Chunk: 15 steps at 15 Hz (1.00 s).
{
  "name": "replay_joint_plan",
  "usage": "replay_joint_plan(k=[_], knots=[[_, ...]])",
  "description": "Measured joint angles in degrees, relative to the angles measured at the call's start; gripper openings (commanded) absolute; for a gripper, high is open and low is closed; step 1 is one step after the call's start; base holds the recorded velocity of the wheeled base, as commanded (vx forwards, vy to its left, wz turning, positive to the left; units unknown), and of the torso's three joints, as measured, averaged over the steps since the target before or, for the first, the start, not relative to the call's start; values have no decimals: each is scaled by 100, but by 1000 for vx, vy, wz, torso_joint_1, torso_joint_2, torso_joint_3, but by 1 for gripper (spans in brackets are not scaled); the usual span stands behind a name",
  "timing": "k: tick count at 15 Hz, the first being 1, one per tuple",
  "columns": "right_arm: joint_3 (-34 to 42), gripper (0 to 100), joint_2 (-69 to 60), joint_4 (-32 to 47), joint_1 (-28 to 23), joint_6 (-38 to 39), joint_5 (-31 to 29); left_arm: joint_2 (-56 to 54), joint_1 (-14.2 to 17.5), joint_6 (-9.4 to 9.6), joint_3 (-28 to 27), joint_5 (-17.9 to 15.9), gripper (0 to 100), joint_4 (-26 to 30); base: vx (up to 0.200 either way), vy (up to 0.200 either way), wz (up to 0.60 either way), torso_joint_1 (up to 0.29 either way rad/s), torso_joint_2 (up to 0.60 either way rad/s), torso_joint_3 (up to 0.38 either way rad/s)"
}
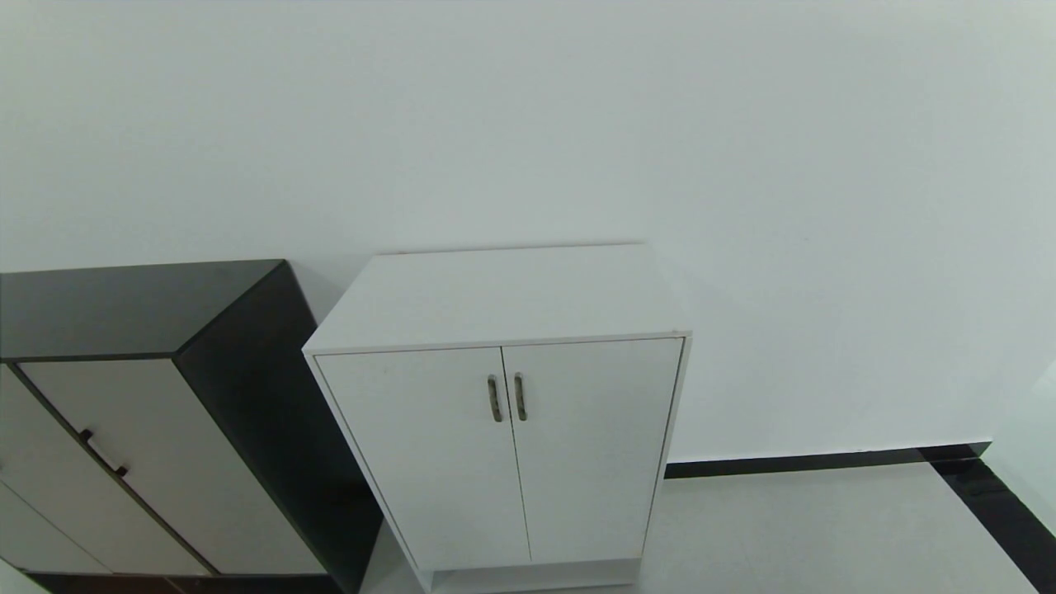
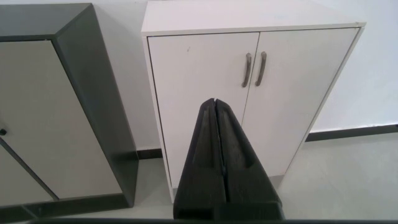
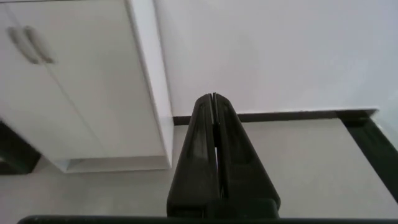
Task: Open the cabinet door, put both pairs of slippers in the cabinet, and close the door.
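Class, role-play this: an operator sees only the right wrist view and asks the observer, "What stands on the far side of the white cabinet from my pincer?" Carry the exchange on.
Observer: A black cabinet with pale doors, close beside the white cabinet on the robot's left.
Operator: Where is the left pincer?
Observer: The left pincer is shut, in front of the white cabinet's left door and apart from it.
Operator: Is that door closed across its full width?
Observer: Yes, it sits flush from its outer edge to its handle.
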Motion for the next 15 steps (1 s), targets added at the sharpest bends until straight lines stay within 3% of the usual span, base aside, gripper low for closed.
replay_joint_plan(k=[2,15], knots=[[1,0,-85,0,-254,-24,5,0,0,2,0,0,0,0,0,0,0,0,0,0],[11,0,-663,-22,-224,43,98,0,0,17,0,-2,0,0,0,0,0,0,0,0]])
